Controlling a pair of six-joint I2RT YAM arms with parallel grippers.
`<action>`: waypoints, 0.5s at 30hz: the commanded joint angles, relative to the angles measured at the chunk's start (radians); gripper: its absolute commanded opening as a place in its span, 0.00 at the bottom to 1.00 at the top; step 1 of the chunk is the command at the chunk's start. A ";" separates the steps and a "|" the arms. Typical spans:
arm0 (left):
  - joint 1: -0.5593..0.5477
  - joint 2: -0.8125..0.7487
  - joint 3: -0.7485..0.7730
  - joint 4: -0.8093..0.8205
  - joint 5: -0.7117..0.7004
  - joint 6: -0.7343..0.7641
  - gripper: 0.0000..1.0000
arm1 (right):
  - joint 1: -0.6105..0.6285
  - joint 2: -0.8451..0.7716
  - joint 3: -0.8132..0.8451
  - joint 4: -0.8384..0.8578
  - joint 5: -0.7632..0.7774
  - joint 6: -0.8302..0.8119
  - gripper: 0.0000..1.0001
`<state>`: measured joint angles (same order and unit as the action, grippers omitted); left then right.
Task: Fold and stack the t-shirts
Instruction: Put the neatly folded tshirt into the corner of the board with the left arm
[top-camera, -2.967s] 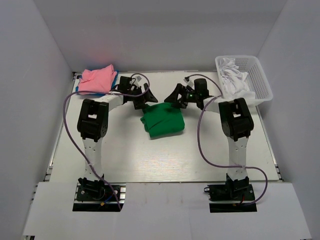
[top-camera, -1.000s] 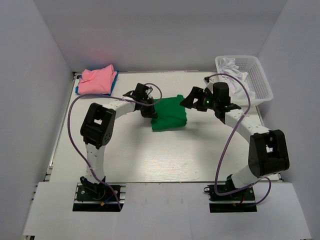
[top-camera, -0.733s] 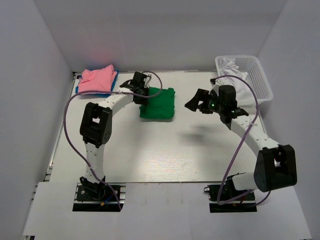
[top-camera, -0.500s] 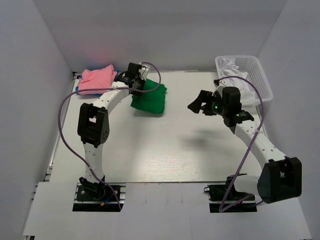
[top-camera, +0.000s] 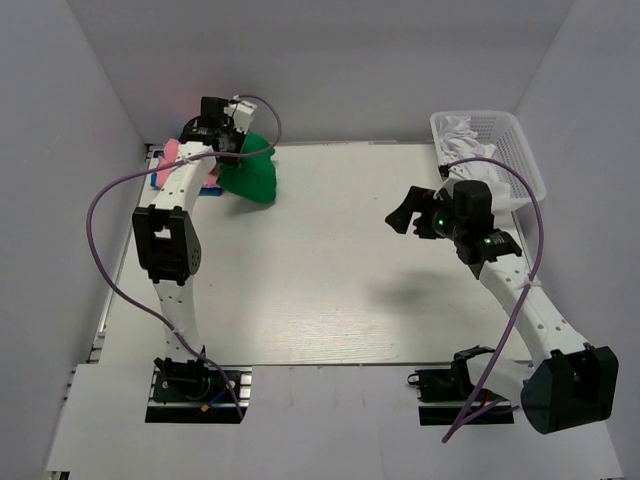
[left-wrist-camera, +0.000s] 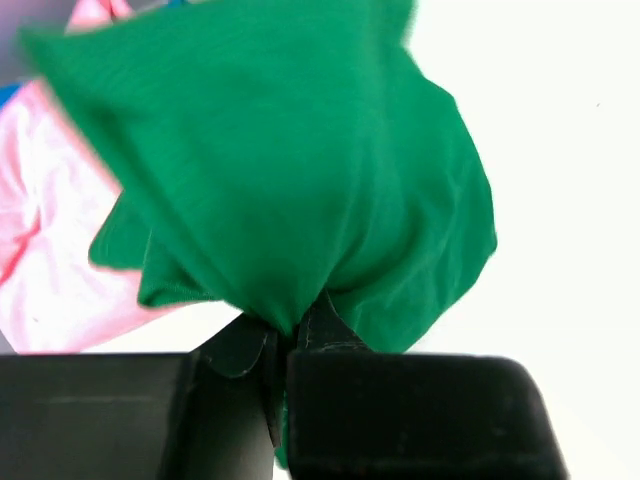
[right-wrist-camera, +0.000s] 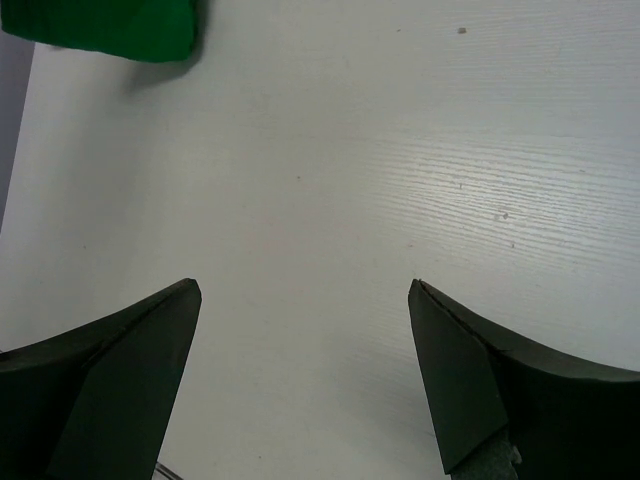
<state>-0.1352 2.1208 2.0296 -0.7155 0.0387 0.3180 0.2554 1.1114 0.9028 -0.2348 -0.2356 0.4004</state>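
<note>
Swung over beside the pink t-shirt (left-wrist-camera: 50, 250), the green t-shirt (left-wrist-camera: 300, 170) hangs bunched from my clamped left gripper (left-wrist-camera: 285, 338) and may land unfolded; my right gripper (right-wrist-camera: 305, 290) gapes empty.

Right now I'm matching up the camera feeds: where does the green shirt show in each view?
Top external: green shirt in the upper left, near the far-left corner of the table, held in the left jaws.
Left wrist: the shirt fills the centre, pinched in the jaws at the bottom.
Right wrist: only a corner of it shows, at the top left edge.
Shared landmark: the white table, visible in all three.
</note>
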 joint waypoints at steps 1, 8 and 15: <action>0.000 0.001 0.052 -0.048 0.105 0.033 0.00 | -0.001 -0.010 0.024 -0.012 0.022 -0.014 0.90; 0.058 -0.001 0.135 -0.058 0.153 0.091 0.00 | 0.001 -0.005 0.044 -0.020 0.027 -0.011 0.90; 0.127 0.021 0.184 -0.064 0.207 0.185 0.00 | -0.001 0.002 0.062 -0.029 0.024 -0.005 0.90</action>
<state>-0.0467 2.1696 2.1574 -0.7918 0.2035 0.4496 0.2554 1.1149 0.9154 -0.2630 -0.2184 0.4007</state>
